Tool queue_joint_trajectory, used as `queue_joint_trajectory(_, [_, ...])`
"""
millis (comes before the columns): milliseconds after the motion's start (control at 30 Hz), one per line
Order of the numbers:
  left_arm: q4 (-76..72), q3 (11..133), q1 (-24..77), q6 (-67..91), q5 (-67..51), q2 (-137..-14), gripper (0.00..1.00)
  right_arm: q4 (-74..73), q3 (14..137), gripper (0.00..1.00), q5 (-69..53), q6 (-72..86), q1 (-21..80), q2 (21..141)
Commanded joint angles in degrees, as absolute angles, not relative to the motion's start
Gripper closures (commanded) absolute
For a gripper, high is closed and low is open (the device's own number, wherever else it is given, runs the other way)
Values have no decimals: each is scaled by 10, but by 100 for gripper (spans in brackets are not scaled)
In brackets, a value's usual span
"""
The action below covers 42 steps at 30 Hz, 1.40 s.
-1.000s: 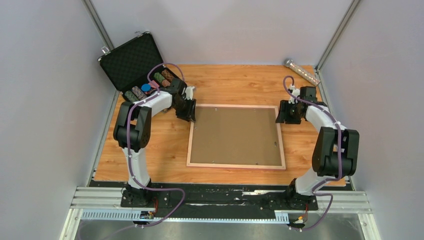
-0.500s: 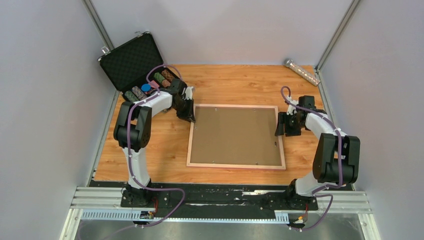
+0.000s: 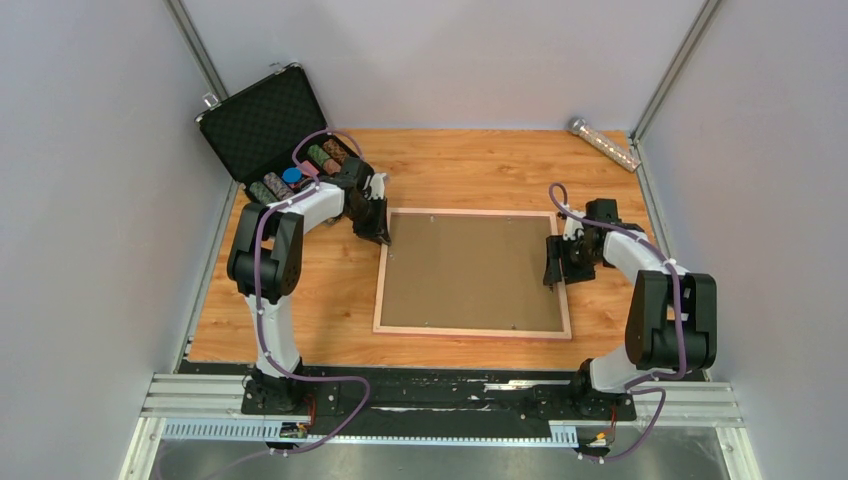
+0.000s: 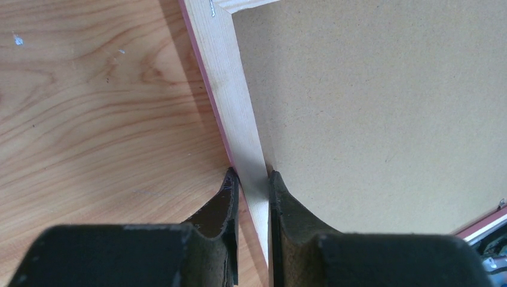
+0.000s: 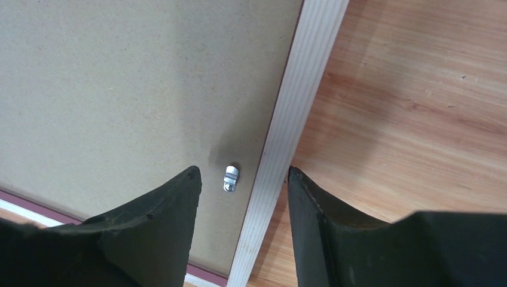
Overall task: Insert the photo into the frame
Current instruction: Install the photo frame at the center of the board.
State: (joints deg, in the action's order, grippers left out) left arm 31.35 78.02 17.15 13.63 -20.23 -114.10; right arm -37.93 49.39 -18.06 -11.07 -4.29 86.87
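High overview; wrist close-ups on frame [image 3: 470,331]

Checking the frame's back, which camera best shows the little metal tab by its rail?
The right wrist view: the metal tab is sharp between the right gripper's fingers. The top view gives at most a speck; the left wrist view doesn't show it.

The left arm [image 3: 265,255] and the right arm [image 3: 672,300] are alike: rounded white links joined by bulky black joint housings, each on a black base [image 3: 268,395]. A purple cable [image 3: 553,195] runs loosely along each arm from base to wrist. The fingers [image 4: 215,212] are matte black, broad at the root and curving to narrow tips.
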Motion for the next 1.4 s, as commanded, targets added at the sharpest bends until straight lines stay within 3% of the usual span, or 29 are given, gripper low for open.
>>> queue_joint_trajectory(0, [316,762,174,108,-185,-1175,100,-374,491,47,-167,-120,-35,850])
queue_joint_trajectory(933, [319,767,174,105,-185,-1177,100,-352,486,59,-95,-107,-5,856])
queue_joint_trajectory(1133, [321,767,174,105,-184,-1178,100,-350,486,69,-88,-109,-5,859])
queue_joint_trajectory(1367, [322,767,174,104,-183,-1176,100,-351,483,71,-88,-112,-5,856])
